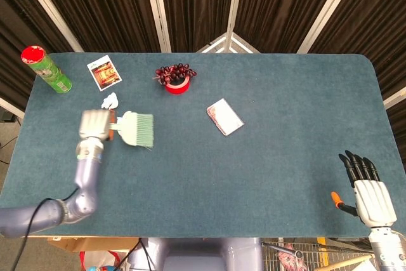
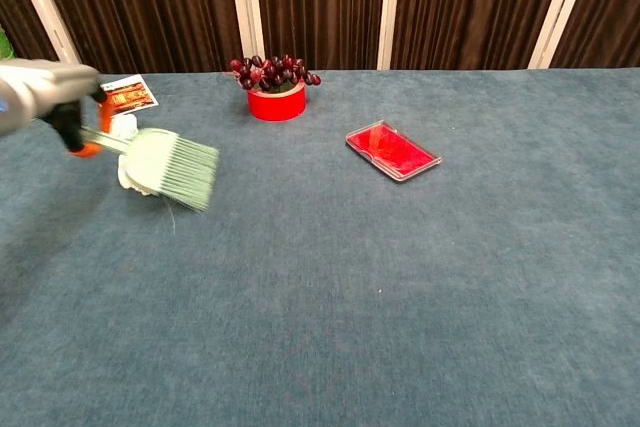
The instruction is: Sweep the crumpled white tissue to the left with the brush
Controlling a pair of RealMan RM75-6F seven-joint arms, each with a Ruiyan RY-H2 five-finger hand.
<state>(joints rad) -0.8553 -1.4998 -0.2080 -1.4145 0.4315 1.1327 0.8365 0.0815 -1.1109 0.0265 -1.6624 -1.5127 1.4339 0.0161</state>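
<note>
My left hand (image 1: pixel 94 125) (image 2: pixel 35 95) grips the handle of a pale green brush (image 1: pixel 136 129) (image 2: pixel 172 165) at the table's left. The bristles point right and slightly down. The brush covers most of the crumpled white tissue (image 2: pixel 130 175), whose edge peeks out behind the brush head in the chest view. A smaller tissue scrap (image 1: pixel 110 100) (image 2: pixel 124 127) lies just beyond the hand, near the card. My right hand (image 1: pixel 368 190) hovers over the table's front right corner, fingers spread, holding nothing; the chest view does not show it.
A red bowl of dark grapes (image 1: pixel 176 78) (image 2: pixel 275 87) stands at the back centre. A red flat packet (image 1: pixel 224 117) (image 2: pixel 392 150) lies mid-table. A picture card (image 1: pixel 104 72) (image 2: pixel 129 94) and a green can with a red lid (image 1: pixel 45 68) sit at the back left.
</note>
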